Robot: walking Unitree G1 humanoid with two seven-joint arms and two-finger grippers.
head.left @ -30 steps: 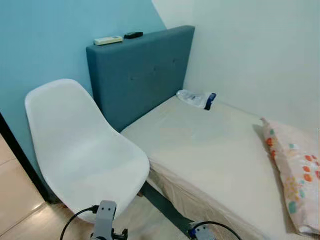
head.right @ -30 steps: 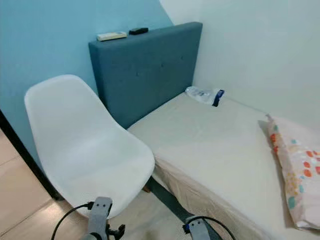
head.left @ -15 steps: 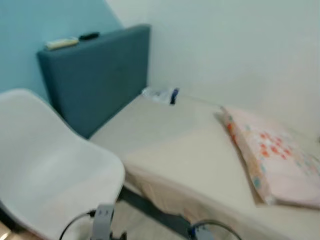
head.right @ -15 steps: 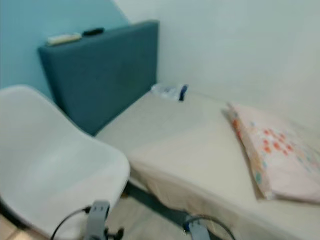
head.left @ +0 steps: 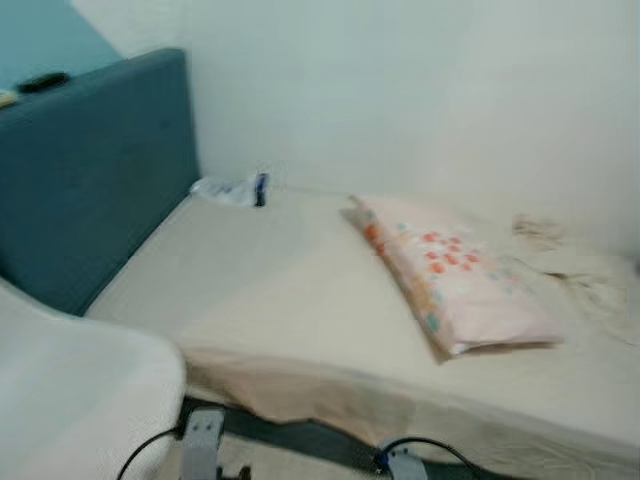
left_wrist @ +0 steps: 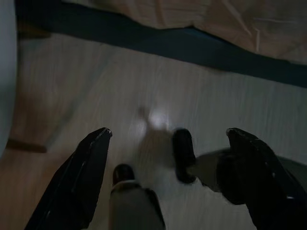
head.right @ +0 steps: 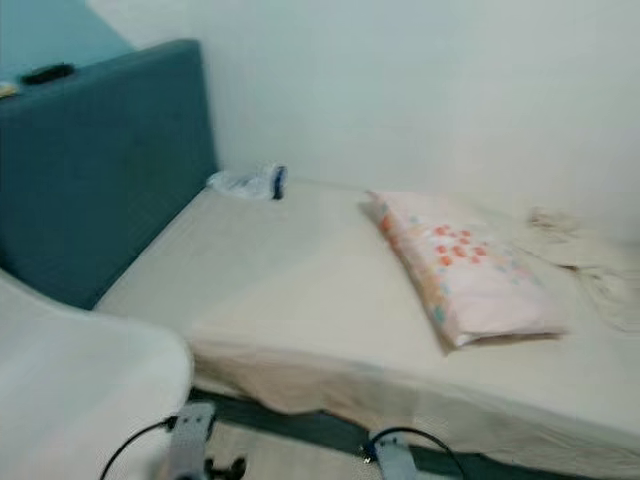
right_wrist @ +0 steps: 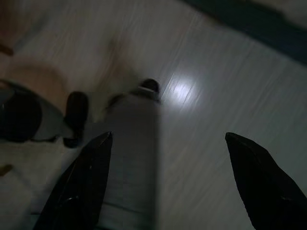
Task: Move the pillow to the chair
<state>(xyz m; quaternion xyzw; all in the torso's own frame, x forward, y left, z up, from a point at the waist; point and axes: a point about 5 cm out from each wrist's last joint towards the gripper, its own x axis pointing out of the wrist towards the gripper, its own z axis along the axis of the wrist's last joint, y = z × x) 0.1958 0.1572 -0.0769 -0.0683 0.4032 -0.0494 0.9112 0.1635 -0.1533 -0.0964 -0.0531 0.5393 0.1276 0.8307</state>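
Note:
A pale pink pillow (head.left: 450, 282) with orange and teal spots lies on the bed (head.left: 270, 290), right of its middle. The white plastic chair (head.left: 70, 400) stands at the lower left, beside the bed. Both arms hang low over the wood floor. My left gripper (left_wrist: 168, 167) is open, with nothing between its black fingers (left_wrist: 81, 177). My right gripper (right_wrist: 168, 177) is open too, held above the floor and the robot's own feet.
A dark teal headboard (head.left: 90, 170) closes the bed's left end, with a dark remote (head.left: 45, 82) on top. A clear plastic bag (head.left: 230, 188) lies in the far corner. Crumpled cloth (head.left: 575, 270) sits at the bed's right. White walls run behind.
The camera has swung to the right: chair and headboard slid to the left edge, and the pillow came from the right edge toward the middle. Both arms still hang low.

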